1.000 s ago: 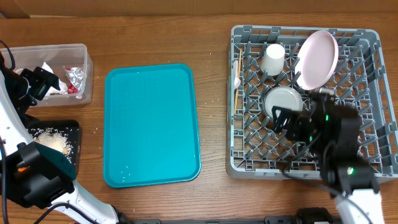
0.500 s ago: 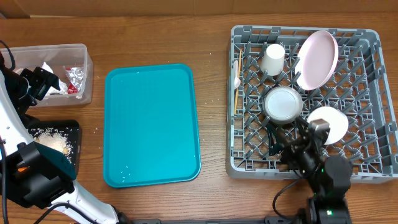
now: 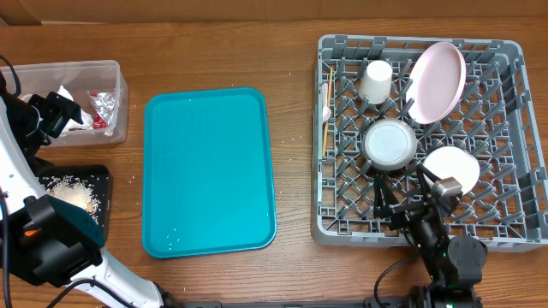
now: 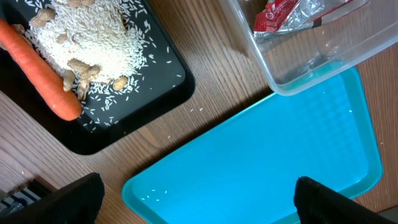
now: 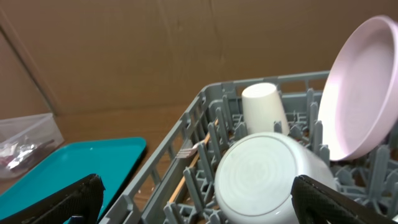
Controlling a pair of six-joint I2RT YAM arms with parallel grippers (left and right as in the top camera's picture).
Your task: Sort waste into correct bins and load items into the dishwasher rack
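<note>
The grey dishwasher rack [image 3: 338, 218] holds a white cup [image 3: 375, 81], a leaning pink plate [image 3: 437, 81], an upturned white bowl [image 3: 390, 143], a second white bowl [image 3: 452, 168], and a white fork and wooden stick [image 3: 325, 111] along its left side. My right gripper [image 3: 401, 195] is open and empty at the rack's front edge; its view shows the bowl [image 5: 270, 177], cup [image 5: 262, 107] and plate [image 5: 360, 112]. The clear tub [image 3: 116, 77] holds foil and a red wrapper [image 4: 273, 15]. The black tray [image 4: 149, 106] holds rice [image 4: 93, 37] and a carrot [image 4: 37, 68]. My left gripper [image 3: 60, 111] is open and empty.
A large teal tray [image 3: 210, 171] lies between the bins and the rack, with a few rice grains on it [image 4: 155, 194]. Loose grains dot the wooden table [image 3: 295, 141] beside it. A cardboard wall [image 5: 155, 50] stands behind the rack.
My right arm has drawn back from over the rack toward the table's front edge, uncovering the second white bowl, which now rests in the rack. The left arm has not moved.
</note>
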